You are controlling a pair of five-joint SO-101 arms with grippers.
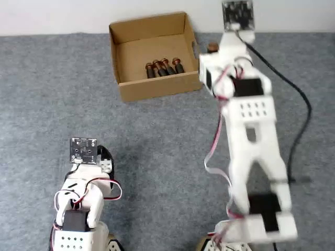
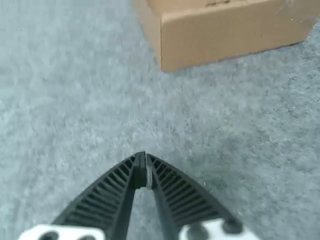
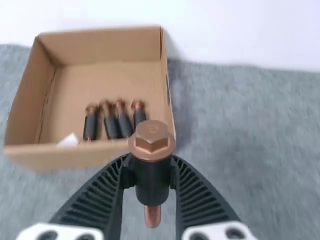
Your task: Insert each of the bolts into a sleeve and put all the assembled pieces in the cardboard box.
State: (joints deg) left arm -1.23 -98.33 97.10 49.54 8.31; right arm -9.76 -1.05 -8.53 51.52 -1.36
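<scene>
My right gripper [image 3: 147, 175] is shut on an assembled piece [image 3: 150, 170], a copper hex-head bolt in a black sleeve, held just outside the right wall of the cardboard box [image 3: 165, 85]. In the high view the bolt head [image 1: 212, 48] peeks out beside the box [image 1: 125, 89]. Several assembled pieces [image 1: 164, 67] lie side by side on the box floor, also seen as a row of pieces [image 3: 112, 122] in the right wrist view. My left gripper [image 2: 142, 167] is shut with nothing in it, low over the carpet at the near left, with the box [image 2: 225, 30] ahead.
Grey carpet [image 1: 157, 157] covers the table. A black cable [image 1: 298, 104] runs down the right side past the right arm [image 1: 251, 136]. The left arm [image 1: 84, 183] sits at the near left. A white scrap [image 3: 67, 141] lies in the box's near corner.
</scene>
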